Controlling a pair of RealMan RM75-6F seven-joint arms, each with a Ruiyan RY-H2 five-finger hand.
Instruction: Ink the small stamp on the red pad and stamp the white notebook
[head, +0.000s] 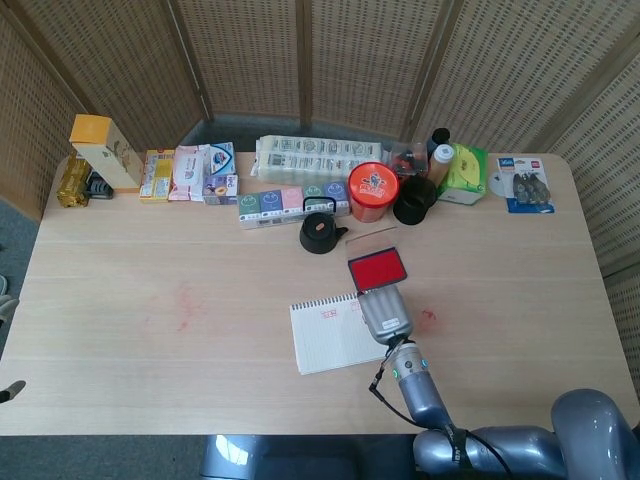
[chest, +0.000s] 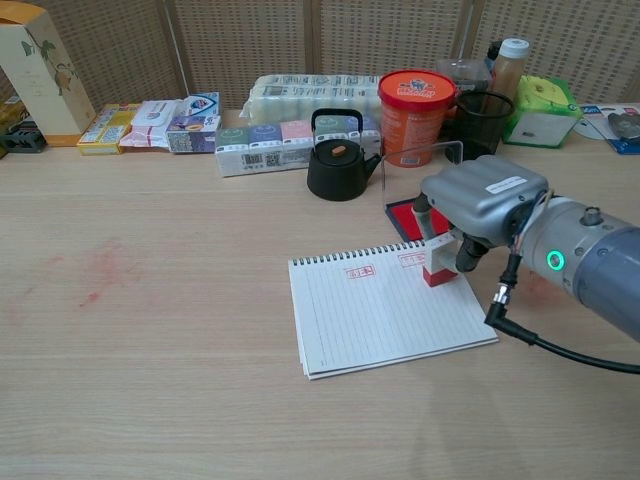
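Right hand (chest: 478, 203) fingers grasp small blocky red-and-white stamp (chest: 437, 267), pressed on lined spiral notebook (chest: 385, 315); left hand barely seen.

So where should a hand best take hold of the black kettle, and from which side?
Grip the black kettle by the arched handle standing upright over its lid, coming from above: the handle is the highest part, and boxes stand close behind it. The spout points toward the robot's right.

No text is legible: the red stamp marks (chest: 360, 271) on the white notebook (chest: 390, 315) and the package labels are unreadable.
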